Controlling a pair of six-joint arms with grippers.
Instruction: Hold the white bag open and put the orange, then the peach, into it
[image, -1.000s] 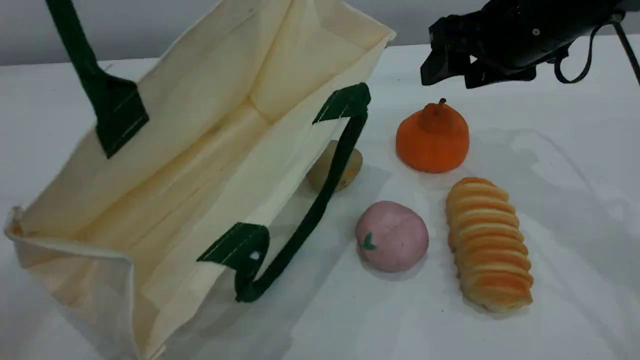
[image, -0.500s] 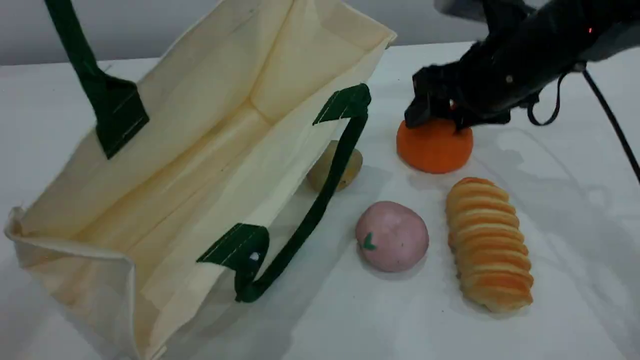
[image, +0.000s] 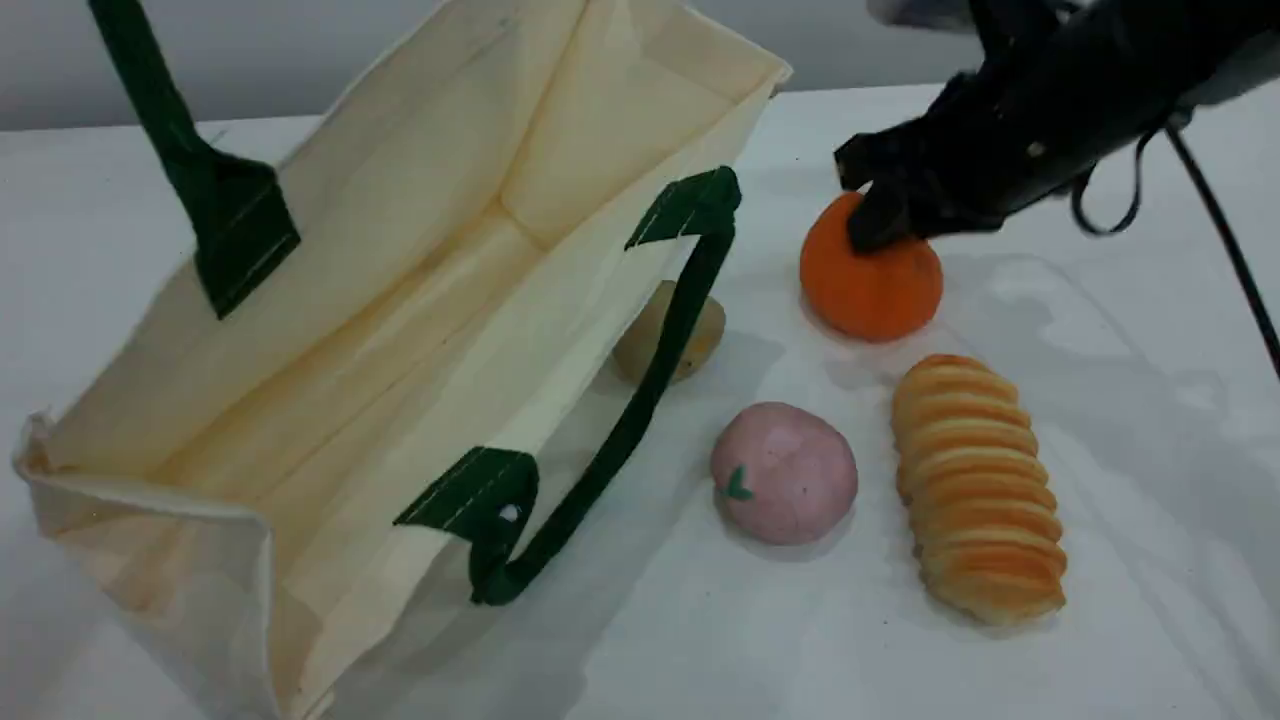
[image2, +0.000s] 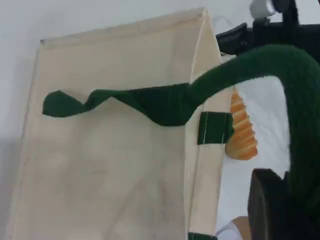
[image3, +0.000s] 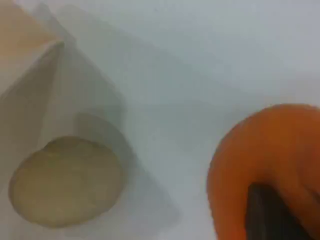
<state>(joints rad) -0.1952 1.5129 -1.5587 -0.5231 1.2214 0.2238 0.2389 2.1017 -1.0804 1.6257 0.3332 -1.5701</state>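
The white bag (image: 400, 300) lies on its side with its mouth open toward the fruits. Its upper green handle (image: 190, 170) is pulled up out of the scene view. In the left wrist view that handle (image2: 280, 62) loops round my left gripper (image2: 287, 200), which is shut on it. My right gripper (image: 880, 220) has come down on the knobbed top of the orange (image: 875, 290) and is shut on it. One dark fingertip (image3: 272, 212) presses into the orange (image3: 270, 150). The pink peach (image: 785, 472) rests on the table in front of the orange.
A ridged orange-tan bread loaf (image: 980, 490) lies just right of the peach. A pale beige lumpy thing (image: 665, 335) sits against the bag's side, behind the lower green handle (image: 600, 470). The right arm's cable (image: 1220, 230) hangs at the far right.
The right gripper dropped from above onto the orange and closed on its top. The orange has tipped and shifted slightly. Bag, peach and loaf have not moved.
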